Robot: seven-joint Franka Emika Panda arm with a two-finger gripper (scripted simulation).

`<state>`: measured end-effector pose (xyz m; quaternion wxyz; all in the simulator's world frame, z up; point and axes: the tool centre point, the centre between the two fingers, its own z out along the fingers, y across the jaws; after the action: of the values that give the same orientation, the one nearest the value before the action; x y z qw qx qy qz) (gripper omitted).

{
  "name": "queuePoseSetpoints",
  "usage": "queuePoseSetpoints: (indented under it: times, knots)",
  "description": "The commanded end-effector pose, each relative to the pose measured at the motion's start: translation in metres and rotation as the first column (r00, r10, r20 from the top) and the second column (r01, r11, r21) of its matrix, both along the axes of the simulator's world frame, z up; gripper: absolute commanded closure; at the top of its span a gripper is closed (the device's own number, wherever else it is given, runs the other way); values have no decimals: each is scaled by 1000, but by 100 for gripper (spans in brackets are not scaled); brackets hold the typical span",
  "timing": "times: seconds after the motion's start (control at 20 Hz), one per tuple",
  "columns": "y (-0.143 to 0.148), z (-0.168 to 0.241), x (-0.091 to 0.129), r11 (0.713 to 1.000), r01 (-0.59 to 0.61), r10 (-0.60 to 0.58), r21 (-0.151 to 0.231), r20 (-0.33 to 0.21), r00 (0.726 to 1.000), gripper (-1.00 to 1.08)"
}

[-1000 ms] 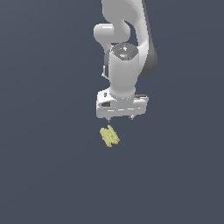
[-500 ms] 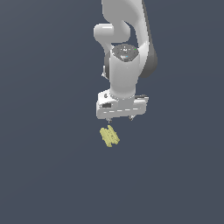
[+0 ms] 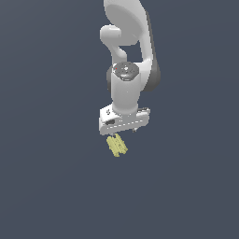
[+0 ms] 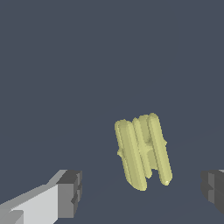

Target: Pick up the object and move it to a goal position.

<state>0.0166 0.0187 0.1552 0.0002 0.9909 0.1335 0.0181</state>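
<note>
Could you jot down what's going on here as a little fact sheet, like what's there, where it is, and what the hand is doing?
Setting: a plain dark grey floor
Robot: one white arm, reaching down from above
Hand: hand open, fingers spread wide
Object: a small pale-yellow ridged lump, like tiny bananas
Position: the lump lies just below the hand, between the two fingers
Contact: none visible; the fingers stand clear of the lump on both sides
Progress: not yet gripped

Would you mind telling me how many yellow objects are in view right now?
1. The pale-yellow ridged object lies on the dark surface just below the gripper; in the wrist view it sits between the two fingertips, untouched. Nothing else yellow shows in either view.
</note>
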Motion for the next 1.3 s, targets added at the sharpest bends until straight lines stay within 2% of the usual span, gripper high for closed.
queuePoseSetpoints:
  times: [0.0, 0.55, 1.0, 1.25]
  knots:
    - [-7, -13, 0, 999, -49, 49, -3, -8, 999, -92]
    - [-29, -54, -1, 980, -200, 200, -5, -33, 979, -92]
    - [-32, -61, -1, 976, -217, 217, -4, -36, 976, -92]
    - [-32, -78, -2, 976, -218, 218, -4, -36, 975, -92]
